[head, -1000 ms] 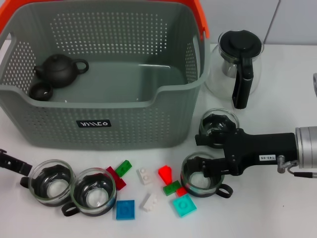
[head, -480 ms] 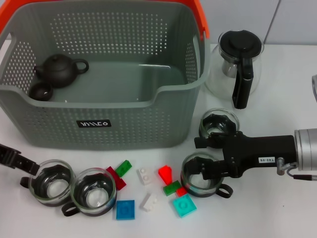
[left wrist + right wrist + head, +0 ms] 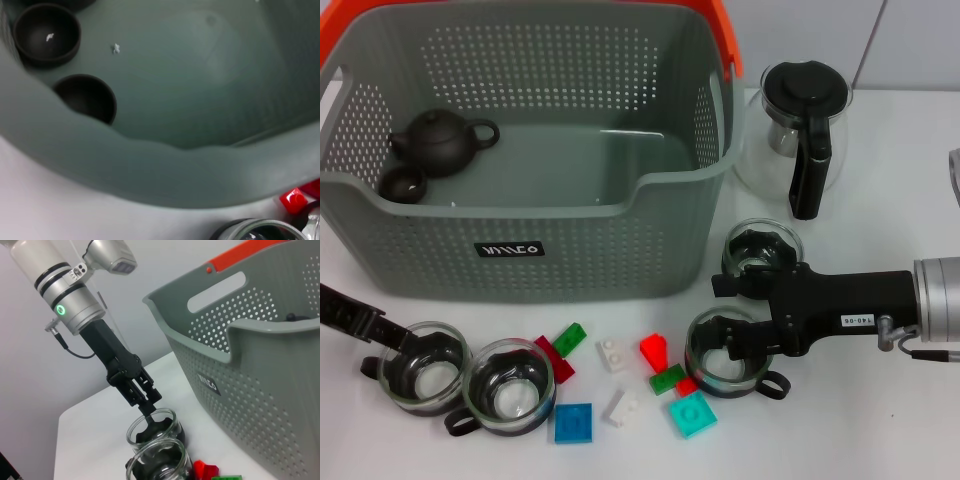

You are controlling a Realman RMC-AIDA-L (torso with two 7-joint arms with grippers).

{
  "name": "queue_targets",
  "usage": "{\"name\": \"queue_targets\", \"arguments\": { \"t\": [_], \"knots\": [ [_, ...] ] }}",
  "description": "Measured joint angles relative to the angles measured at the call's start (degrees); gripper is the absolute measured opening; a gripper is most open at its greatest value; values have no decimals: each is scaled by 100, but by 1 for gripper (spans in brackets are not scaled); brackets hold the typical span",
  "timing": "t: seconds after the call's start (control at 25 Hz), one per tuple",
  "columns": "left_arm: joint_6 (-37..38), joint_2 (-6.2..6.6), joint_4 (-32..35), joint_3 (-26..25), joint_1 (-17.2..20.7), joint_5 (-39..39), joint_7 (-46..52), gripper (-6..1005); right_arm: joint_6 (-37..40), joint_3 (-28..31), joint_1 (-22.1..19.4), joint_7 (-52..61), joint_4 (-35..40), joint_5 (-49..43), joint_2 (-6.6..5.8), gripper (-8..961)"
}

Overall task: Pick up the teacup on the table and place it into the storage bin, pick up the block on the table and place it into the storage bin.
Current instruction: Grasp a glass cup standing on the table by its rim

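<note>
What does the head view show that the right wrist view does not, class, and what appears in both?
Only the head view shows the right gripper astride a glass teacup, the glass pot, and the dark teapot inside the bin. Only the right wrist view shows the left arm's silver wrist with its green light. Both show the grey storage bin with its orange handle, and the left gripper at the rim of the leftmost teacup.
</note>
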State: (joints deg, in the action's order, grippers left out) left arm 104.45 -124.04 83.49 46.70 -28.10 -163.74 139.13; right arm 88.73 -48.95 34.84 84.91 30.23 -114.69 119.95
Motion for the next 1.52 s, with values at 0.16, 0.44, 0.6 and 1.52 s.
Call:
{"name": "queue_targets", "arguments": {
  "t": [0.16, 0.44, 0.6, 1.52],
  "knots": [
    [-66, -15, -3, 16, 20, 1, 2, 593, -8, 0, 3, 0, 1, 0, -12, 911],
    [-34, -27, 11, 125, 25, 8, 15, 592, -9, 0, 7, 0, 0, 0, -12, 911],
    [-39, -26, 13, 129, 25, 9, 22, 589, -2, 0, 6, 36, 0, 0, -7, 911],
    [-276, 14, -239, 129, 11, 0, 159, 573, -23, 0, 50, 79, 3, -1, -20, 912]
  ]
}}
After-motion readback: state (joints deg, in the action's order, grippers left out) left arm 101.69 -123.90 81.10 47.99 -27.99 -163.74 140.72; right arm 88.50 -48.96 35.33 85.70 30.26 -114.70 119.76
